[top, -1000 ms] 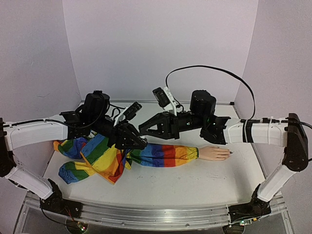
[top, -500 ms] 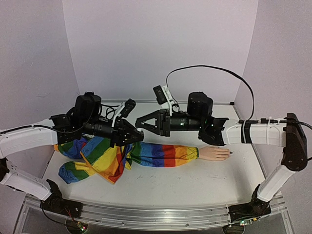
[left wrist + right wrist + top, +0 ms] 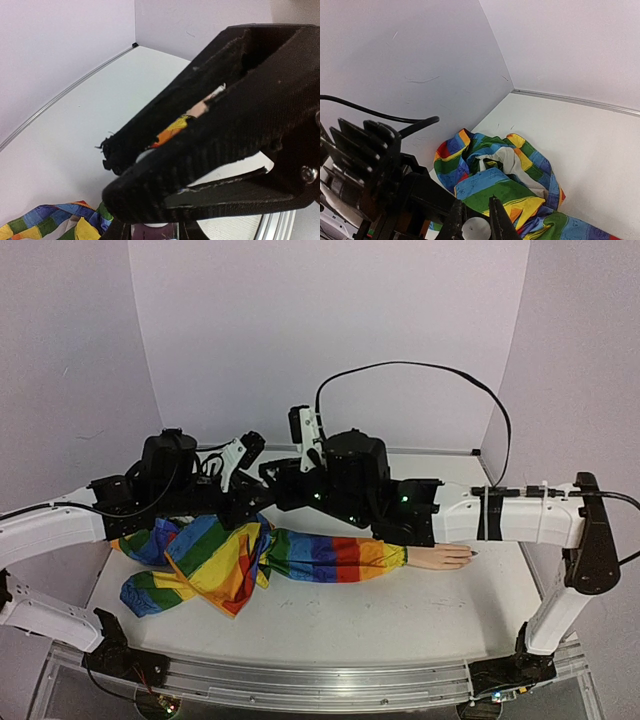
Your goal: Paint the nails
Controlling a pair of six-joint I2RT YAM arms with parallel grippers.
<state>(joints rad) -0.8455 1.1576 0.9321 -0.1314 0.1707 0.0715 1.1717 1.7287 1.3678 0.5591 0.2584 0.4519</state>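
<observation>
Left fingers (image 3: 117, 172): clamped narrow on the bottle (image 3: 200, 107), which is mostly hidden. Right fingers (image 3: 492, 216): pinching a white cap (image 3: 475, 230). I hold both above the sleeve (image 3: 330, 558), toward 10 o'clock on the table (image 3: 400, 625). Nails (image 3: 466, 558): at 3 o'clock, on the hand (image 3: 438, 556), well apart from my fingers.

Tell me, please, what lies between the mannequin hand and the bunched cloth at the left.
In the top view, the straight rainbow-striped sleeve runs from the mannequin hand to the bunched cloth.
</observation>
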